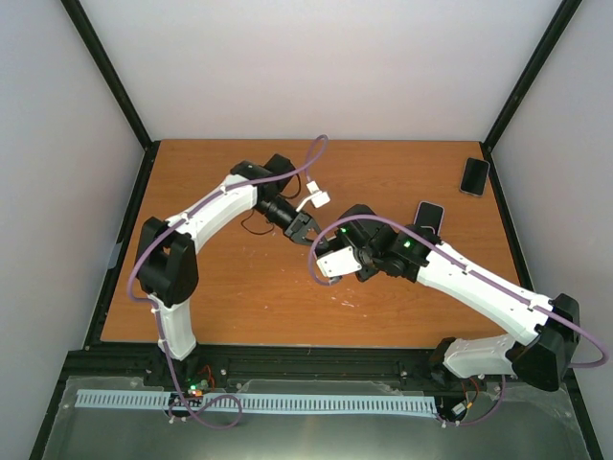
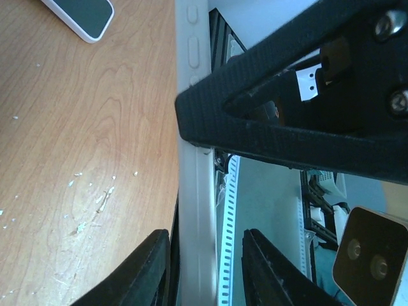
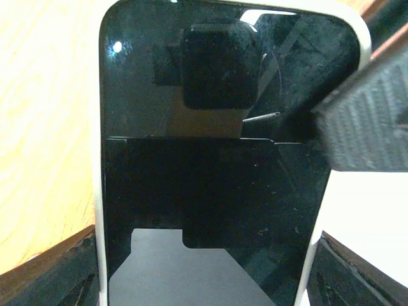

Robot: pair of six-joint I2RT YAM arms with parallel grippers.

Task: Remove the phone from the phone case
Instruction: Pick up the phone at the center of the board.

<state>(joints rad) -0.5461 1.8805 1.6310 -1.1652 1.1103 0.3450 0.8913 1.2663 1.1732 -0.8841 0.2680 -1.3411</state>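
The phone, black screen facing the right wrist camera, sits in a white phone case. My right gripper is shut on the case's two long sides and holds it above the table. My left gripper meets it from the left. In the left wrist view the case's edge runs edge-on between the left gripper's fingers, with a gap on both sides, so the jaws stand open. One left finger lies over the phone's upper right corner. A right finger crosses the left wrist view.
Two other phones lie on the wooden table: one behind the right arm and one at the far right corner. A white-cased phone shows in the left wrist view. Black frame posts border the table.
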